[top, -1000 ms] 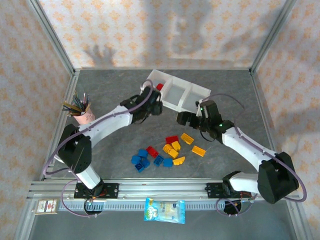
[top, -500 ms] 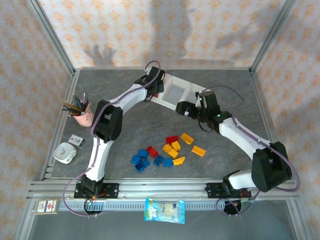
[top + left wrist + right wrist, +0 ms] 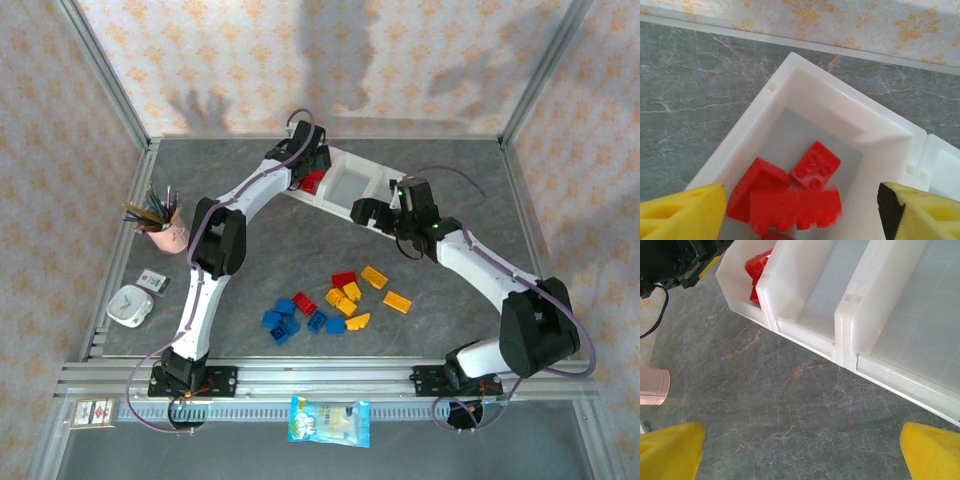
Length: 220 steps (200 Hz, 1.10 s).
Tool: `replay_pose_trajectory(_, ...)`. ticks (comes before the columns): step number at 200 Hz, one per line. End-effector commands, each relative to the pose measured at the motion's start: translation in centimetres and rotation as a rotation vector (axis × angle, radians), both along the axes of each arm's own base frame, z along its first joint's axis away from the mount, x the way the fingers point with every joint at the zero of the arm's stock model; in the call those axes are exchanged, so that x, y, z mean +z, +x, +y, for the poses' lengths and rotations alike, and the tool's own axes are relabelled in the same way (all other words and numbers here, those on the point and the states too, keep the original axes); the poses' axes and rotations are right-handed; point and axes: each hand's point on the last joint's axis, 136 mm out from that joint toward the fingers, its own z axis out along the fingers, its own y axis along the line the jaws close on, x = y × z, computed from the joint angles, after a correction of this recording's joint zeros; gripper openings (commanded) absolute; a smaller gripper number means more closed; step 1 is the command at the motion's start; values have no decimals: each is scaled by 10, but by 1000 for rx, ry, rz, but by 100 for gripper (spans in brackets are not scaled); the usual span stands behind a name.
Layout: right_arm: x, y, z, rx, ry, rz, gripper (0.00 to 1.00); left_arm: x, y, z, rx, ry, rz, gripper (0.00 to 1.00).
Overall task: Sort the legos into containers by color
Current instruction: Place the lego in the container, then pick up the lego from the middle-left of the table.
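The containers are a white three-compartment tray (image 3: 352, 186) at the back of the table. My left gripper (image 3: 800, 220) hangs open over its left compartment (image 3: 805, 95). Red legos (image 3: 815, 165) lie inside, and one blurred red brick (image 3: 795, 207) is loose between the spread yellow fingers (image 3: 680, 212). From above, the left gripper (image 3: 307, 166) is at the tray's left end. My right gripper (image 3: 800, 455) is open over bare table just in front of the tray (image 3: 840, 330), holding nothing. Red (image 3: 343, 279), yellow (image 3: 397, 301) and blue legos (image 3: 285, 320) lie scattered in the table's middle.
A pink pen cup (image 3: 170, 233) stands at the left, with a small white clock (image 3: 128, 305) and a card (image 3: 152, 280) nearer the front. A snack packet (image 3: 330, 420) lies on the front rail. The tray's middle and right compartments hold nothing.
My left arm stretched back from in front of the tray to over its left compartment. Its jaws then widened and let go of a red brick. My right gripper edged toward the tray.
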Motion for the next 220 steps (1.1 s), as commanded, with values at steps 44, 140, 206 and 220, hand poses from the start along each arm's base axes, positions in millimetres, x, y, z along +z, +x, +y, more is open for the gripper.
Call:
replay_pose_trajectory(44,24,-20,-6,26,14,-31,100,49,-66,-18,-160,-25,1,83)
replay_pose_trajectory(140,-32,-68,-42,-44,-53,168,100,6,-239,-45,-464,46,156,82)
replay_pose_trajectory(206,-46,-77,-47,-73,-43,189,100,-35,-283,-90,-592,65,272,83)
replay_pose_trajectory(220,-46,-78,-49,-79,-48,190,100,-40,-287,-96,-577,68,285,85)
